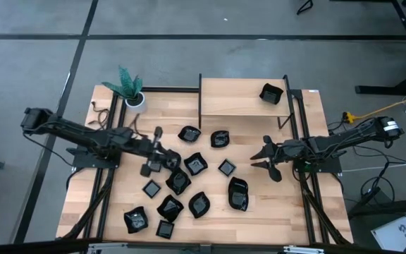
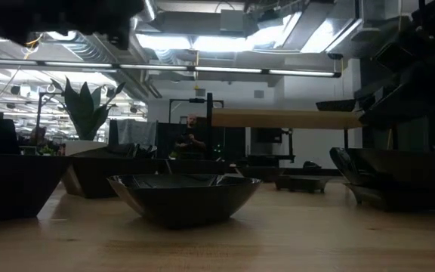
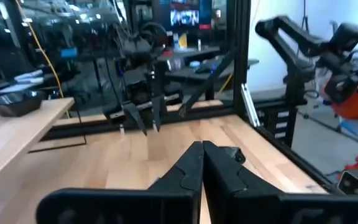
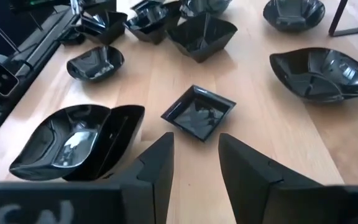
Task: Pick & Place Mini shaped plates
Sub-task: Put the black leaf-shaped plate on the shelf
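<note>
Several mini shaped plates, glossy black, lie scattered on the wooden table (image 1: 118, 204), among them a small square one (image 1: 227, 167) and a long pair stacked in each other (image 1: 237, 193). One more plate (image 1: 271, 93) rests on the raised wooden shelf (image 1: 231, 99). My left gripper (image 1: 177, 161) is shut and holds nothing; it hovers level over the plates left of the middle, and its fingers (image 3: 201, 163) point across the table. My right gripper (image 1: 256, 161) is open, slanting down toward the small square plate (image 4: 199, 112), which lies ahead of its fingertips (image 4: 194, 155).
A white pot with a green plant (image 1: 129, 90) stands at the table's far left corner. The shelf's black frame posts (image 1: 286, 102) rise at the back right. A deep plate (image 2: 183, 198) sits close to the low camera. Several plates lie between the two grippers.
</note>
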Available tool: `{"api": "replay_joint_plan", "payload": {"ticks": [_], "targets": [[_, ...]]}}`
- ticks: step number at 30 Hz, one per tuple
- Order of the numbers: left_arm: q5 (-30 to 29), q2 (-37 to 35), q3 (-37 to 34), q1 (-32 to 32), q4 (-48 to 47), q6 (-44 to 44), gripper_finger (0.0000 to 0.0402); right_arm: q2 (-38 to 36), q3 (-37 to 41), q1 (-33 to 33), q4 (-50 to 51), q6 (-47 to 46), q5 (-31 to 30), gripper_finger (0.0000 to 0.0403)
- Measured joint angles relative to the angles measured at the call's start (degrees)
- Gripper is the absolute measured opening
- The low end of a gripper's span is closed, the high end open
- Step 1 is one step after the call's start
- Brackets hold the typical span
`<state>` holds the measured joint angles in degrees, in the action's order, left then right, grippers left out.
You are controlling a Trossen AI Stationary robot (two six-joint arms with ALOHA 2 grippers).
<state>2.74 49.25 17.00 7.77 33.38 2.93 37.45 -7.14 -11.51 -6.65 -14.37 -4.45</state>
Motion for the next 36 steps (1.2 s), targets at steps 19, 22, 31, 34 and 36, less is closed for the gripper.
{"api": "replay_joint_plan", "payload": {"ticks": [19,22,31,34,36], "targets": [[1.5,-31.7,-16.5,0.0,-1.9,-1.5,0.0002,0.0,0.0,0.0,-1.2,-0.2,0.0,0.0128],[0.6,-35.0,-16.5,0.0,-5.8,-1.5,0.0003,0.0,0.0,0.0,-1.6,-0.2,0.0,0.0128],[-1.6,-45.7,-16.5,0.0,-17.1,-2.0,0.0002,0.0,0.0,0.0,-6.0,-0.5,0.0,0.0128],[-1.7,-49.3,-16.5,0.0,-21.3,-2.7,0.0002,0.1,-0.8,0.0,-6.1,-0.3,0.0,0.0128],[-1.7,-49.2,-16.5,0.0,-22.0,-2.7,0.0003,0.7,-2.0,0.0,-5.9,-0.2,0.0,0.0128]]}}
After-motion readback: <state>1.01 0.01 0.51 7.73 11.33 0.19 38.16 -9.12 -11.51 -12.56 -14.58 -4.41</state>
